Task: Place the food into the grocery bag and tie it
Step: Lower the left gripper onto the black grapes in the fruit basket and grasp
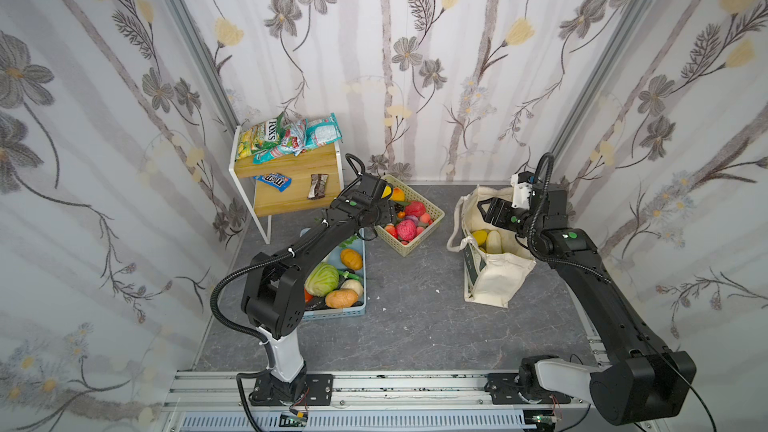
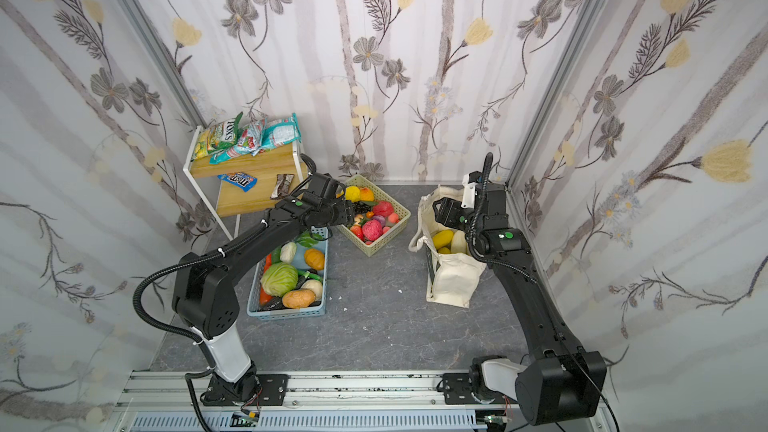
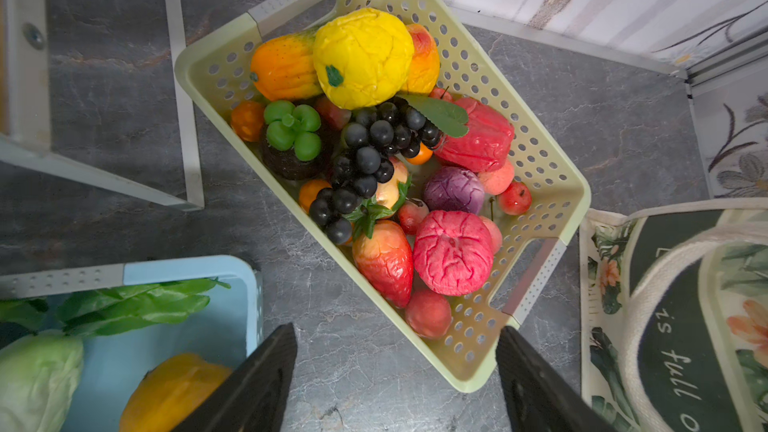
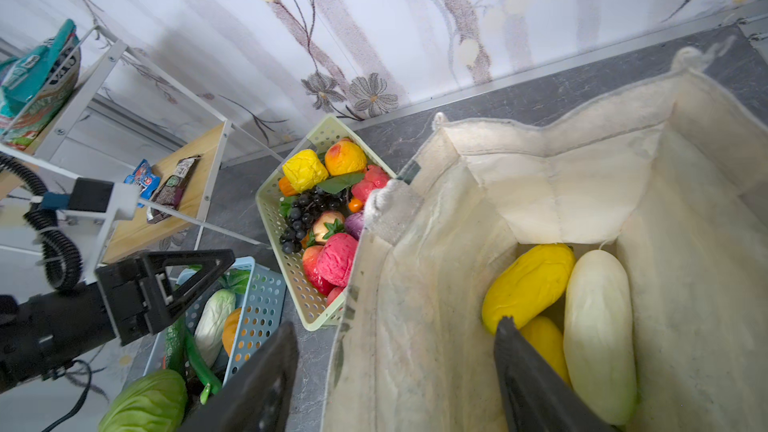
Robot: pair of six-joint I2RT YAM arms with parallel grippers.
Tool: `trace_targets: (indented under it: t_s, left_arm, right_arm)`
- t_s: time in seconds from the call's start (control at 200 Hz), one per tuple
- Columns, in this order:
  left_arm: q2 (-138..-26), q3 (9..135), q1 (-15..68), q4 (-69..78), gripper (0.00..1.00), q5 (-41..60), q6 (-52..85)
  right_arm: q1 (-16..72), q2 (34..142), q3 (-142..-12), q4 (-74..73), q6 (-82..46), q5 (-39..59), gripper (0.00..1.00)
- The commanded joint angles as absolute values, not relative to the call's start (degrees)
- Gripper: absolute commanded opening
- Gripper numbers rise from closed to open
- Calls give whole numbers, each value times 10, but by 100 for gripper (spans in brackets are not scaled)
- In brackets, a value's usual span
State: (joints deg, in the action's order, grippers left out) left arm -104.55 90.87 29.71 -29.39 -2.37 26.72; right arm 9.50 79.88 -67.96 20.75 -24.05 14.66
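Fruit pick coming up: left gripper (image 3: pixel 395 328) hovers spread, empty, over the basket (image 3: pixel 578 203).
The grocery bag (image 1: pixel 498 280) stands open, mangoes (image 4: pixel 528 284) inside, right gripper (image 4: pixel 395 322) spread above its rim; next, likely the left gripper's descent onto the grape bunch (image 3: pixel 368 160).

The grey marbled bench (image 1: pixel 415 305) carries a wooden shelf (image 1: pixel 295 201) at back left, a blue basket (image 1: pixel 336 312), a beige basket (image 1: pixel 426 234) mid-back and the bag (image 1: pixel 498 280) at right.
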Motion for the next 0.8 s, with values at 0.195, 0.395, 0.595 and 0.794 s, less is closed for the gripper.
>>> trace_targets:
  t_s: [0.195, 0.395, 0.595, 0.794]
  left_arm:
    - [-1110, 972, 289, -315, 78, -57, 210]
    - [-1154, 1008, 283, -312, 79, -54, 197]
    - [-1196, 1063, 279, -324, 79, -50, 188]
    - [-1240, 1107, 274, -338, 79, -59, 181]
  right_arm:
    - [157, 790, -702, 183, -257, 127, 74]
    - [171, 777, -706, 187, -254, 123, 74]
    - [177, 773, -696, 174, -255, 127, 74]
    - [189, 775, -695, 171, -258, 128, 74]
